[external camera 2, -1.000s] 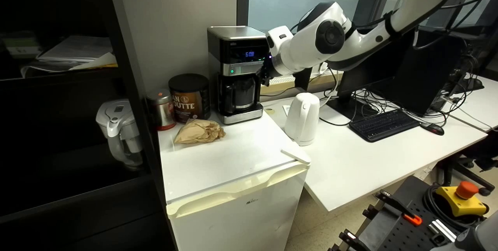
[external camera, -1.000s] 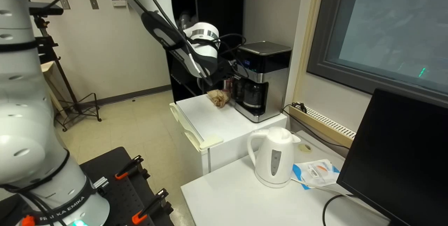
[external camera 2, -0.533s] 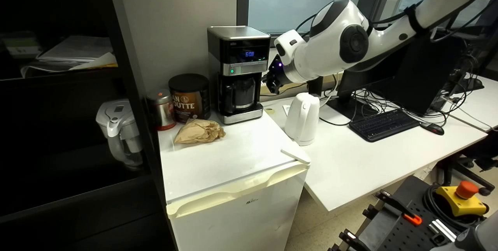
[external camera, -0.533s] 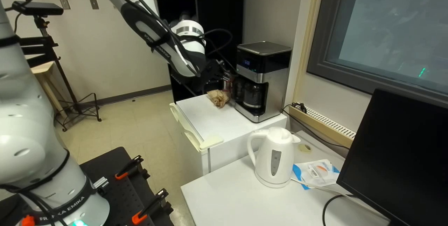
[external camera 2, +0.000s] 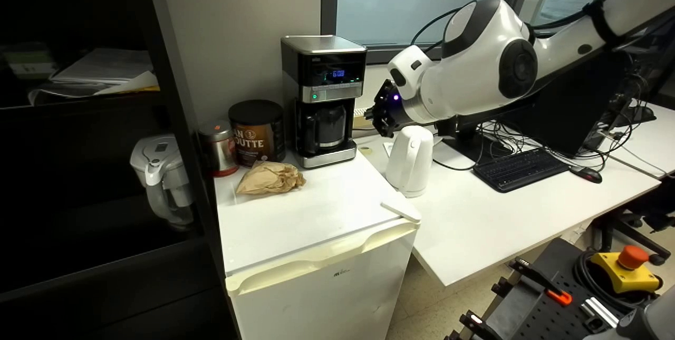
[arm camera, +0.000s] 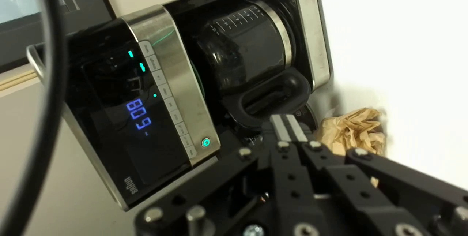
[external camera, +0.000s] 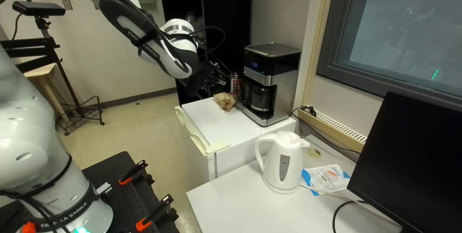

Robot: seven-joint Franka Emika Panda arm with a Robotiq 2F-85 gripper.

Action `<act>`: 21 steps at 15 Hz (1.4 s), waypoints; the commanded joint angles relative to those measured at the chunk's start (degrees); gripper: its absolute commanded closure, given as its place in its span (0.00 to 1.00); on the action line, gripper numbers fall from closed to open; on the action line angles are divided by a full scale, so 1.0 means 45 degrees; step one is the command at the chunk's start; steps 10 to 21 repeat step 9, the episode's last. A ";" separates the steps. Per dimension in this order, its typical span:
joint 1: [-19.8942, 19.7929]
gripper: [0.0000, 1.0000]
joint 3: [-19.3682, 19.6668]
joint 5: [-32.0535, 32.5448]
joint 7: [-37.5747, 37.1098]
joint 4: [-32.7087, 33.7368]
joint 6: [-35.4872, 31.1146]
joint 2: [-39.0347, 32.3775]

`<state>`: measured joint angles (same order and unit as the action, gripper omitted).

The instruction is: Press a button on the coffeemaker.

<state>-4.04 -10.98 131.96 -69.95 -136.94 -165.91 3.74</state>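
"Black and silver, so looking at the coffeemaker (external camera 2: pixel 324 100)?"

"Yes, standing on the white fridge (external camera 2: pixel 316 292), just beside the dark canister (external camera 2: pixel 257 134), showing blue digits (arm camera: pixel 139 115) and a green-lit button (arm camera: pixel 206 142) in the wrist view."

"Doing what with the gripper (arm camera: pixel 289 128)?"

"Holding both fingertips (arm camera: pixel 280 128) together, hovering in front of the coffeemaker, apart from it."

"Spotting anything else?"

"Seeing a crumpled paper bag (external camera 2: pixel 270 177) near the canister, a white kettle (external camera 2: pixel 410 161) on the table (external camera 2: pixel 485 224)."

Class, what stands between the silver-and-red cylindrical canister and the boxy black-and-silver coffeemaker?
A black-lidded brown cylindrical tub stands between the canister and the coffeemaker, as seen in an exterior view.
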 commanded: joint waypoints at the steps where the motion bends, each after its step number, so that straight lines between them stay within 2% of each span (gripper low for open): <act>1: 0.0178 1.00 -0.0091 0.0502 -0.0597 -0.0824 0.0282 0.0950; 9: 0.0249 1.00 0.0003 0.0355 -0.0779 -0.1413 0.0059 0.1585; 21: 0.0249 1.00 0.0003 0.0355 -0.0779 -0.1413 0.0059 0.1585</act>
